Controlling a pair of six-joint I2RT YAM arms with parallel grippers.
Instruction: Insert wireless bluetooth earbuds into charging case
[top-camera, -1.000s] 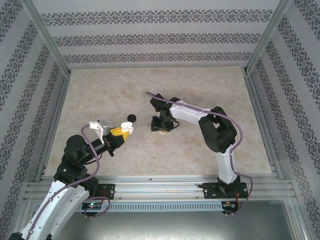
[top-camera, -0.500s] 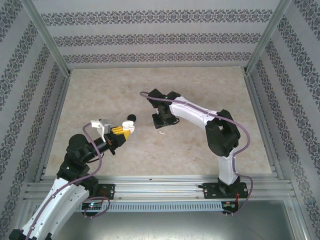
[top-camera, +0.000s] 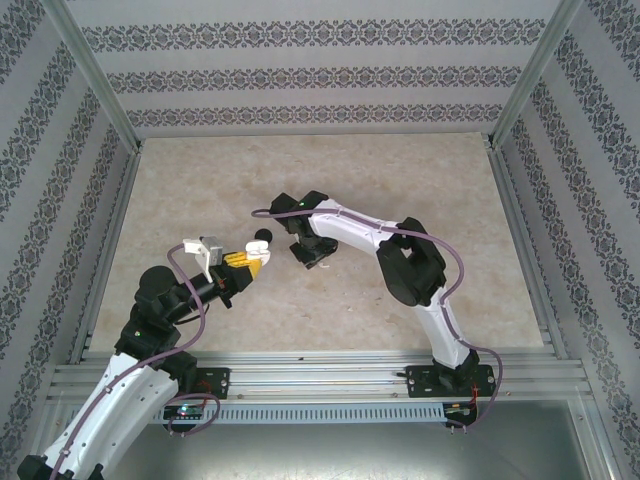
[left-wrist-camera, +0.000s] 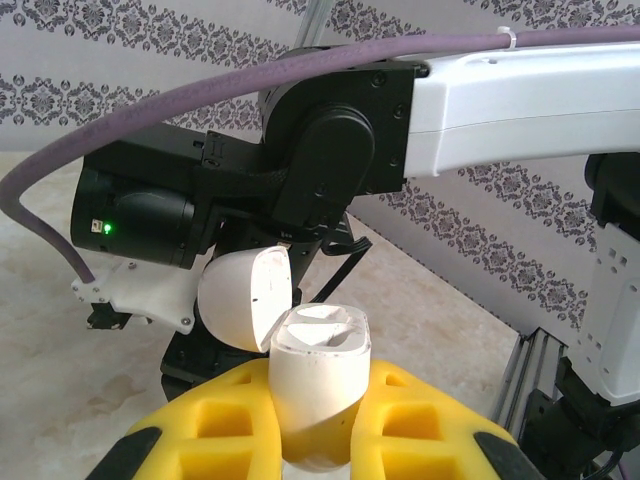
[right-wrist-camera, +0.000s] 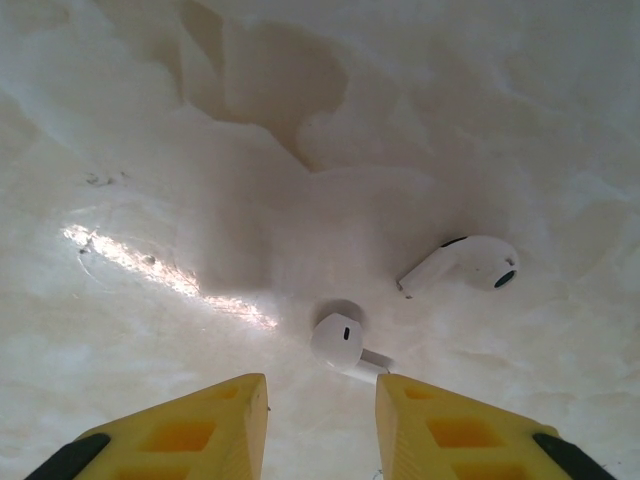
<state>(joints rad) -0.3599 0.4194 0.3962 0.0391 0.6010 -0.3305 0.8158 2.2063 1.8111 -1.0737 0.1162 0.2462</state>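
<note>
**A:** Where is the case?

**B:** The left gripper (left-wrist-camera: 312, 440) has its yellow fingers clamped on the glossy white rounded plastic charging case (left-wrist-camera: 315, 385). The case stands upright, with its hinged lid (left-wrist-camera: 245, 300) swung open to the left (the moulded wells show in the top).

**A:** And the earbuds?

**B:** 2 small white stemmed plastic earbuds lie on the pale marbled surface (right-wrist-camera: 150, 150). The nearer earbud (right-wrist-camera: 340, 343) sits just ahead of the right gripper (right-wrist-camera: 320, 420), in line with the gap between its yellow fingers. The farther earbud (right-wrist-camera: 465, 265) lies up and to the right, apart from the first.

**A:** How does the right gripper stand?

**B:** Its jaws are parted and hold nothing, low over the surface.

**A:** And from above?

**B:** The right gripper (top-camera: 312, 252) is near the left gripper (top-camera: 248, 262), around the middle of the surface. A small black round disc (top-camera: 262, 237) sits just beyond the left gripper's tip.
</note>
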